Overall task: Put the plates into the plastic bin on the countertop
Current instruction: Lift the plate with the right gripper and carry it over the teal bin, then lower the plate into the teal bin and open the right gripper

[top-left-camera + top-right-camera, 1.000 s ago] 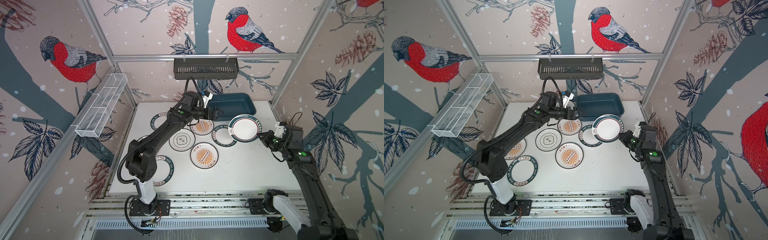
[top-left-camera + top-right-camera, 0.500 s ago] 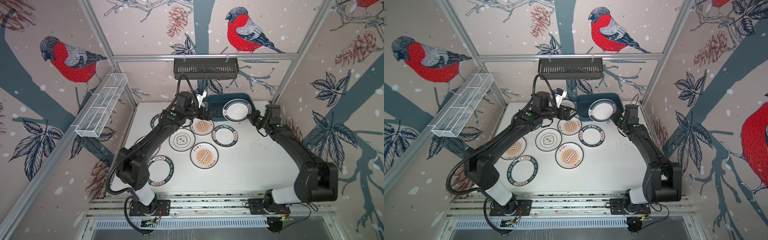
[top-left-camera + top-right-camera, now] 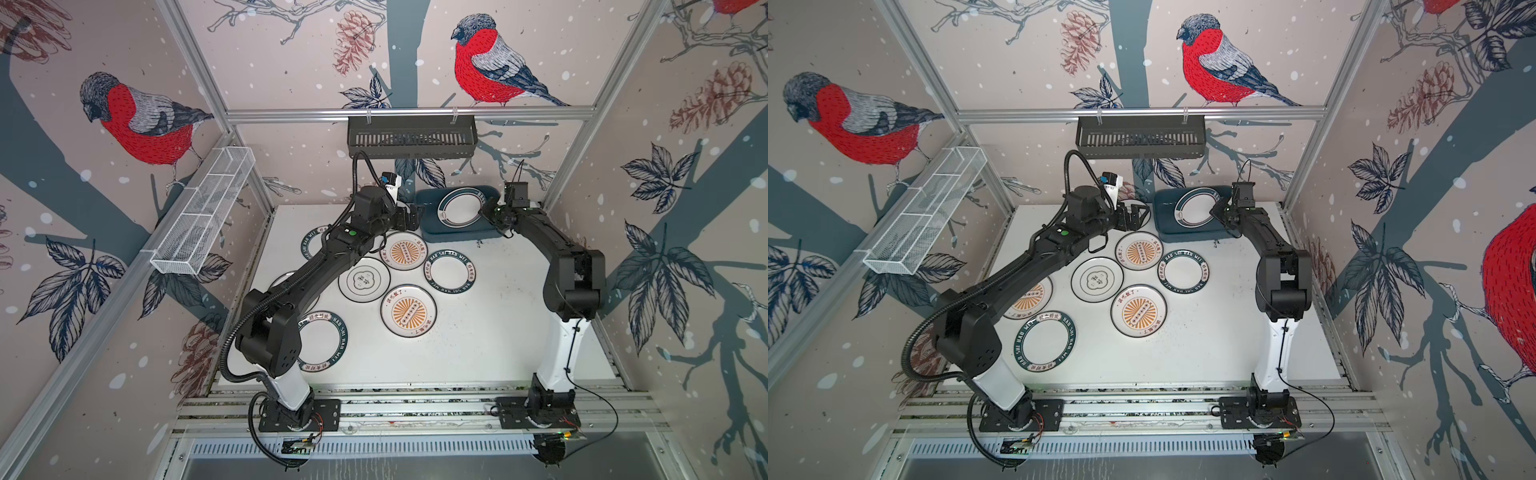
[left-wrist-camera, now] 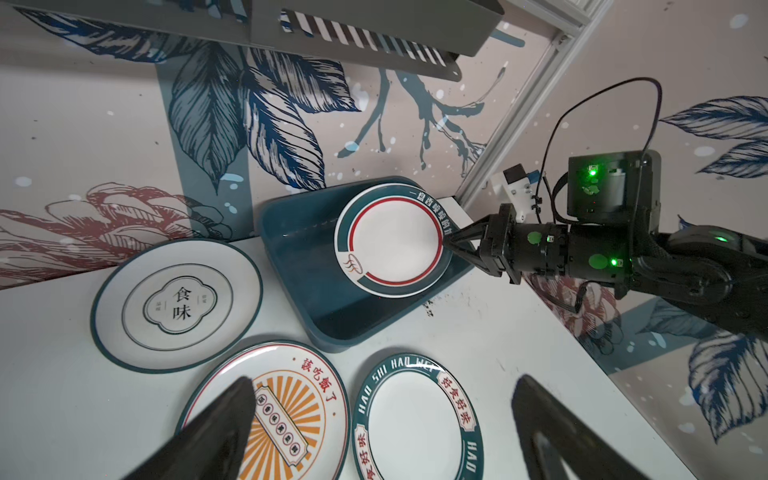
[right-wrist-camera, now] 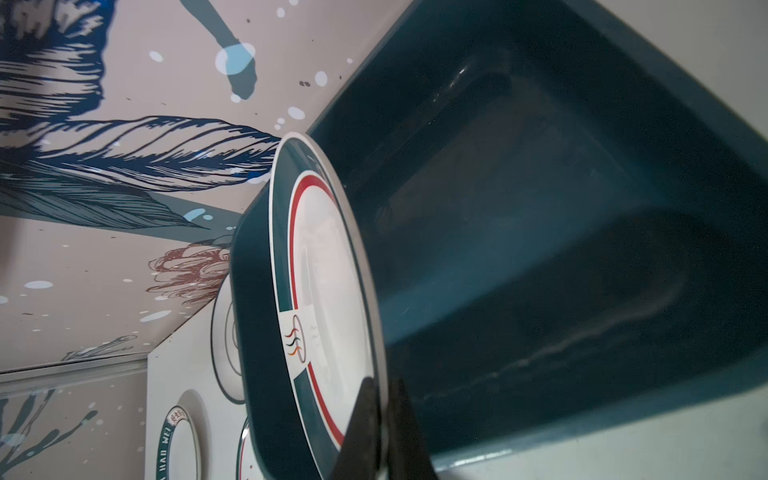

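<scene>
Eight plates, as far as I am counting, are lying flat on the table [image 3: 498, 332] between my bases and the far wall. Nearest are a teal lettered plate [image 3: 322, 340] and a sunburst plate [image 3: 408, 311]. Another sunburst one is showing only in part under my left arm, so the count is staying loose. Farther out, my left end effector [image 3: 409, 218] is hovering spread wide and empty just beside the plastic bin [image 3: 457, 237], above the table plates. Farthest, my right end effector [image 4: 451, 243] is pinching the rim of the red-ringed plate [image 4: 395, 245], which is hanging tilted over the bin. I am judging this as the lowering step. I should be bringing the low edge down onto the bin floor, levelling my wrist, and parting the fingers [image 5: 401, 432] only once the plate is resting, while keeping my left side clear of the bin wall. Whether that low edge is already touching the floor I am unable to tell. My right wrist view is showing the plate nearly edge-on and the fingers as dark shapes. A cloud-emblem plate [image 4: 176, 305] is sitting mostly behind my left end effector in both top views.
</scene>
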